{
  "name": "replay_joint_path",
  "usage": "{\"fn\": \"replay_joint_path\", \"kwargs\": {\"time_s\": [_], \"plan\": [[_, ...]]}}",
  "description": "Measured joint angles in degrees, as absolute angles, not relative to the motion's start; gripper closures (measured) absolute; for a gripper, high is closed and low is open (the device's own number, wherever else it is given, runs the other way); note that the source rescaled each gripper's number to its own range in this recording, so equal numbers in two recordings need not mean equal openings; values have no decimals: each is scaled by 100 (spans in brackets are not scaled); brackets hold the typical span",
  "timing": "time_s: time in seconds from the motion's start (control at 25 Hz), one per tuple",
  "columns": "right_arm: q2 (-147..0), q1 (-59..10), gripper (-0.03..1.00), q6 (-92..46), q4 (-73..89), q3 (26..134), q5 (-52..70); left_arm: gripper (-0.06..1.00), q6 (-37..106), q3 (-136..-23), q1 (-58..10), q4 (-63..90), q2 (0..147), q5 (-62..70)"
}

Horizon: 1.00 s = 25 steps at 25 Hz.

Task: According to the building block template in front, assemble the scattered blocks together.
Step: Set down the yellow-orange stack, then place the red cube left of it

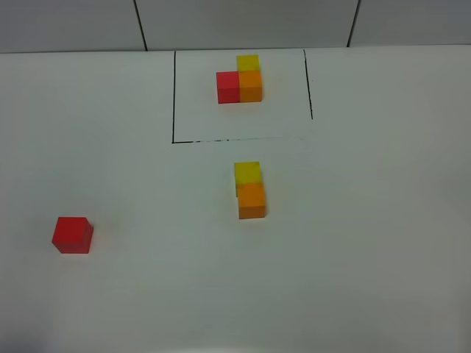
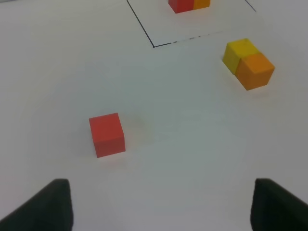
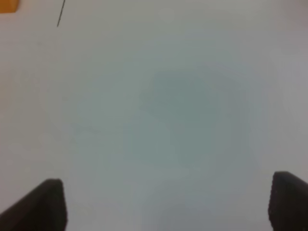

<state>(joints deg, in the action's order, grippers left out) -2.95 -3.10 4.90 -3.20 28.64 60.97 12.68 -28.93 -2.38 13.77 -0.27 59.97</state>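
Red block (image 1: 72,235), at 8 o'clock of the yellow-orange pair (image 1: 250,190), wants the open, empty left fingers (image 2: 53,207) squared to its faces, then seating at orange's 9 o'clock; right fingers (image 3: 48,207) gape empty.

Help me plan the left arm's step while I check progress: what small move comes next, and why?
Probably ease the open left gripper toward the red cube: it sits alone, apart from the touching yellow cube and orange cube, while the template shows red beside orange.
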Motion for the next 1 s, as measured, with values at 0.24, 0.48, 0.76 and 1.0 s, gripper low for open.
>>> {"fn": "replay_joint_path", "kwargs": {"time_s": [0.24, 0.48, 0.76, 1.0], "plan": [[-295, -310, 17, 490, -320, 2864, 6097, 25, 1268, -2893, -238, 1377, -27, 5997], [-295, -310, 17, 490, -320, 2864, 6097, 24, 979, -3019, -238, 1248, 162, 5688], [-295, -310, 17, 490, -320, 2864, 6097, 18, 653, -3643, -238, 936, 2422, 5436], [-295, -310, 17, 490, -320, 2864, 6097, 18, 293, -4465, -238, 937, 5181, 5527]]}}
